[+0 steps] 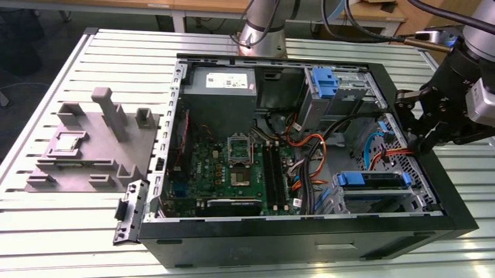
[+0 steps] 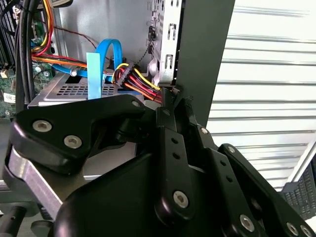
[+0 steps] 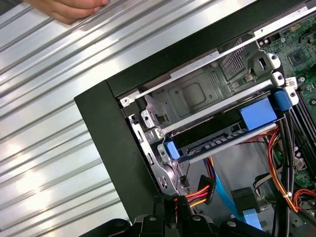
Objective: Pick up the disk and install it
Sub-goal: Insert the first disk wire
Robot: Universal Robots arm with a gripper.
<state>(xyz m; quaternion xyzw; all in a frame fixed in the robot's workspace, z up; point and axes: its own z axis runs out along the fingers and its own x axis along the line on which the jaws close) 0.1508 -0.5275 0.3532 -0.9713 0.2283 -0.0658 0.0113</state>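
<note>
One disk (image 3: 222, 136) sat in its cage inside the case (image 1: 433, 174), blue rails showing, tool (image 1: 410, 124) over the right wall, fingers slightly open, tips partly hidden

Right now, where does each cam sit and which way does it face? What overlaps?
Exterior view: off the arm, high, angled down into the open computer case on the slatted table; the arm and gripper show at the exterior view's right.
First wrist view: on the arm, looking along the gripper at the drive cage holding the disk; a person's hand shows.
Second wrist view: on the arm, behind the gripper, facing the case wall.
All three share the case and gripper.
</note>
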